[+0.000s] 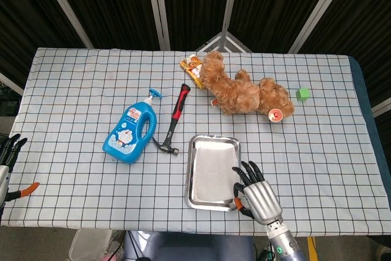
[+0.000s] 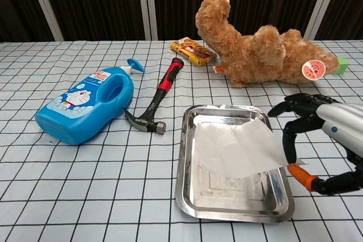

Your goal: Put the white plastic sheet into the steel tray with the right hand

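Chest view: white plastic sheet [image 2: 235, 145] lies in steel tray [image 2: 187, 194], near-right corner overhanging rim in right hand [image 2: 315, 140]. Thumb and index finger pinch that corner. Sheet looks light, flimsy, slippery; keep overhanging corner pinched if adjusting. Left hand [image 1: 7, 154] idle at far-left bench edge, fingers apart.

Table [image 1: 73, 77] covered with white black-grid cloth. Behind it, dark ribbed wall panels [image 1: 110, 4] divided by pale metal posts [image 1: 157, 7]. Lighting even.
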`<state>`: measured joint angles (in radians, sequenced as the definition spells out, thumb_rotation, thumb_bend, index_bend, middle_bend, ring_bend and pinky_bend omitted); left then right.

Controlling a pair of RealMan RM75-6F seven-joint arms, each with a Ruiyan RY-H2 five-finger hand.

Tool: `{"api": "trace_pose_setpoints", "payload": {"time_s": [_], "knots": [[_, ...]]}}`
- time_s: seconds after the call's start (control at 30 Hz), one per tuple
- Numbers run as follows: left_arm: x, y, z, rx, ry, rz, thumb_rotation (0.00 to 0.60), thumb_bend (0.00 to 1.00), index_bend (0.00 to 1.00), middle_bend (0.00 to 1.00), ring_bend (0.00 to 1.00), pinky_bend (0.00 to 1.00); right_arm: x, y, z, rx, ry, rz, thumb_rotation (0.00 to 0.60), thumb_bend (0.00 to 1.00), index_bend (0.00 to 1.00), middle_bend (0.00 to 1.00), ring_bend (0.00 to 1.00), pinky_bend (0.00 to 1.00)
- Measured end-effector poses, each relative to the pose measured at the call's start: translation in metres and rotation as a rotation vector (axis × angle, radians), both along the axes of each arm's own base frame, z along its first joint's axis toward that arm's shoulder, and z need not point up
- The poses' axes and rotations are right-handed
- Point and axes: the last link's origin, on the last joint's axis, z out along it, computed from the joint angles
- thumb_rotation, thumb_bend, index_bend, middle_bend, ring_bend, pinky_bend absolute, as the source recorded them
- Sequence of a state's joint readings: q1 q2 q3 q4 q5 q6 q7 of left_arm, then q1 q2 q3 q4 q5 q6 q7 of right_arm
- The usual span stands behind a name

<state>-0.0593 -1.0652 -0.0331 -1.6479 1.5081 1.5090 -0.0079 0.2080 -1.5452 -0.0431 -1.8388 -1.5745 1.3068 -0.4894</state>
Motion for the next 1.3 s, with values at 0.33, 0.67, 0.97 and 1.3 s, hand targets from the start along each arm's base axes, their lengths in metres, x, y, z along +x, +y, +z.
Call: {"api": "trace_pose_setpoints", "payload": {"time_s": [0.33, 0.67, 0.97, 1.3], "knots": [[-0.002, 0.001, 0.001, 0.002, -0.002, 0.005, 0.600, 0.00, 0.00, 0.00, 0.00, 0.00, 0.013, 0.003, -0.007, 0.032, -0.019, 0.034, 0.600, 0.52, 0.34, 0.13, 0.00, 0.00], [-0.002, 0.001, 0.002, 0.003, -0.004, 0.004, 0.600, 0.00, 0.00, 0.00, 0.00, 0.00, 0.017, 0.005, -0.004, 0.027, -0.006, 0.051, 0.600, 0.52, 0.29, 0.13, 0.00, 0.00], [-0.003, 0.000, 0.003, 0.009, 0.000, 0.002, 0.600, 0.00, 0.00, 0.00, 0.00, 0.00, -0.015, -0.006, 0.032, -0.068, 0.128, 0.045, 0.600, 0.52, 0.17, 0.06, 0.00, 0.00], [-0.003, -0.003, 0.003, 0.029, 0.027, -0.018, 0.600, 0.00, 0.00, 0.00, 0.00, 0.00, -0.099, -0.011, 0.120, -0.261, 0.336, -0.030, 0.600, 0.41, 0.00, 0.00, 0.00, 0.00]]}}
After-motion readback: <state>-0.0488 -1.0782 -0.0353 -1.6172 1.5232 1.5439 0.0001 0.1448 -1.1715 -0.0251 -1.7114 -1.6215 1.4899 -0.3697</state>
